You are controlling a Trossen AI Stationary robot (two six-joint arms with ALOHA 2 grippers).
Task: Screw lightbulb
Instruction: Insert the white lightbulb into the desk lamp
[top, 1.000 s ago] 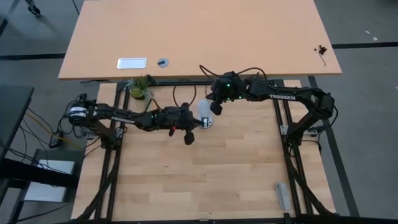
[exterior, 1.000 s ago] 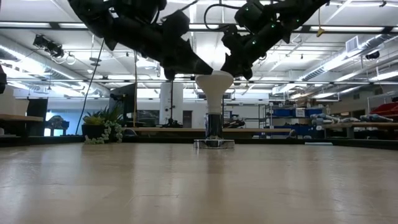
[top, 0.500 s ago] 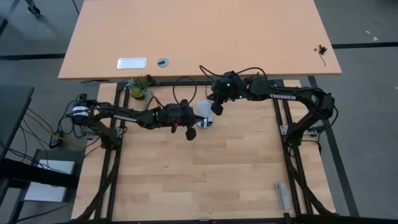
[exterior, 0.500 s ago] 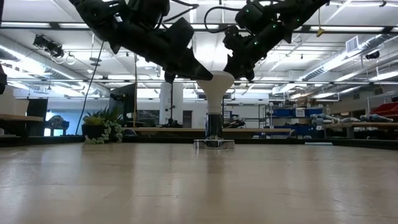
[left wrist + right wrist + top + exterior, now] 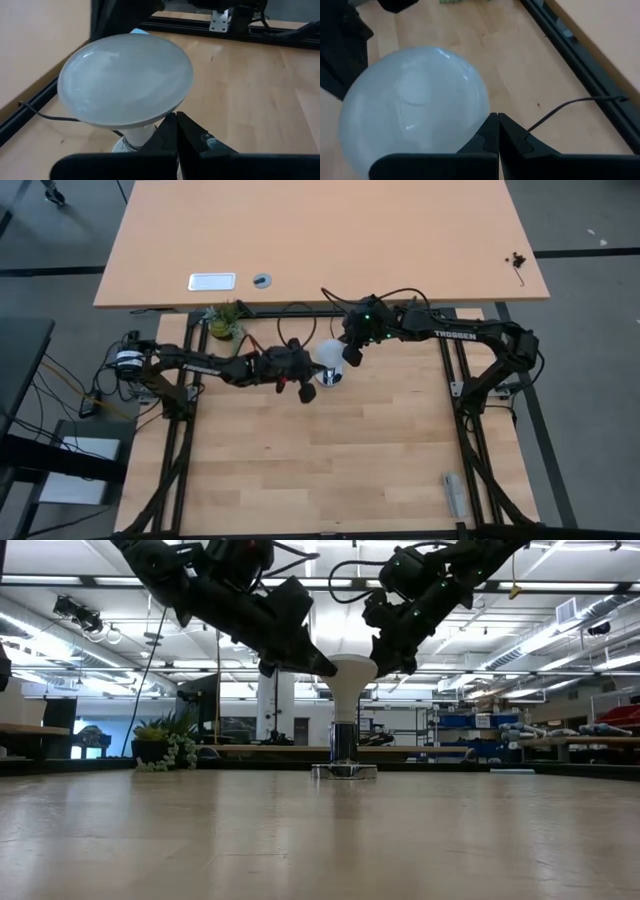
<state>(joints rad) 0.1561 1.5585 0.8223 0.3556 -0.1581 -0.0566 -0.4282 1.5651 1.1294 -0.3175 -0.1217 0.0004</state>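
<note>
The white lightbulb (image 5: 350, 680) stands upright at the table's far middle, its narrow neck down in the round silver socket (image 5: 343, 771), its wide head up. My left gripper (image 5: 328, 667) is shut and reaches the head's rim from the table's left. My right gripper (image 5: 384, 662) is also shut and comes down at the rim's other side from the right. In the left wrist view the bulb's head (image 5: 125, 80) fills the middle above the shut fingers (image 5: 170, 131). In the right wrist view the head (image 5: 415, 100) lies just beyond that gripper's tips (image 5: 495, 120). My left gripper lays its shut fingertips against the underside of the head's rim (image 5: 167, 111), slanting down from the table's left. The bulb stays upright in the socket. My right gripper lays its shut fingertips against the opposite side of the head (image 5: 481, 117), slanting down from the right and far side.
A black cord (image 5: 570, 107) runs from the socket toward the far rail. A small green plant (image 5: 225, 320) stands at the far left corner. A grey object (image 5: 453, 495) lies near the front right. The near half of the wooden table (image 5: 330, 470) is bare.
My left gripper has moved toward the table's far edge and slightly down, bringing its shut tips in against the bulb's rim. My right gripper has tipped a little further down at the other side. The bulb has stayed upright in the socket.
</note>
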